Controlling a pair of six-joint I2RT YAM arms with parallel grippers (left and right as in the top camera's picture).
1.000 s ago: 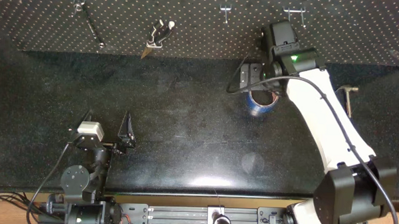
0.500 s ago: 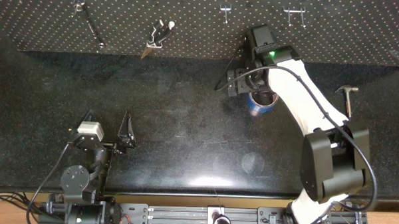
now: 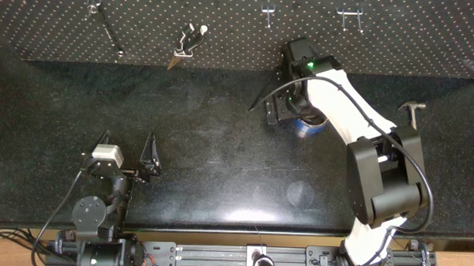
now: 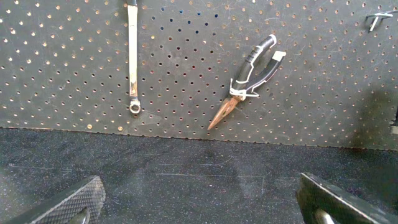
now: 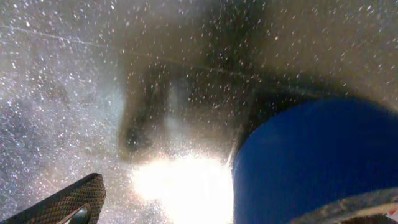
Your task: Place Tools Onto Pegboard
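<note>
Honestly, looks like the pickup step: parked low with the right gripper (image 5: 214, 208), fingers spread wide and holding nothing, right beside the blue roll of tape (image 3: 310, 126) lying on the black mat (image 3: 221, 148) just below the perforated black pegboard (image 3: 225, 22). Next, probably: straddle the roll's wall, pinch, lift toward a free metal hook (image 3: 266, 14).

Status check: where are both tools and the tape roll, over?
Left tool open. Right tool open at blue tape roll, roll on table. Empty hooks above, nothing blocking.

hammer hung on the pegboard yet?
No, the hammer lies on the table at the right, below the pegboard.
</note>
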